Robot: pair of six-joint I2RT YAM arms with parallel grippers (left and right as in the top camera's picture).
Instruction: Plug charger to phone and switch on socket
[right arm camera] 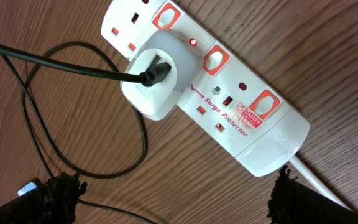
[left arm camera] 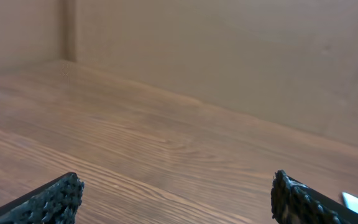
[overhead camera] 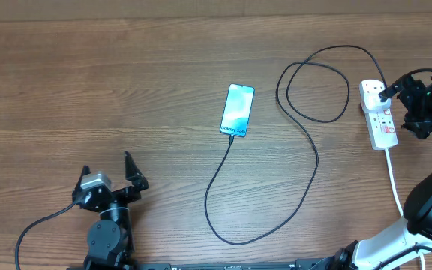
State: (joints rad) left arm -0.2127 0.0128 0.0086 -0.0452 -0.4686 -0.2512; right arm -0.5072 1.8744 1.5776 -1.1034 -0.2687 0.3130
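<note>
From above, one camera looks straight down on the table [overhead camera: 126, 90], the left wrist's sits low and peers level across bare wood to a wall [left arm camera: 229, 50], and the right wrist's hangs close over the socket [right arm camera: 241, 118], also seen at the overhead's right edge.

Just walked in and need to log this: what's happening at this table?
Nothing is held right now. The right gripper hangs open over the socket, where a white adapter sits plugged in beside a glowing red light. The charger runs from it across the table to the lit phone's lower edge and looks plugged in. The left gripper sits open, off by itself.
</note>
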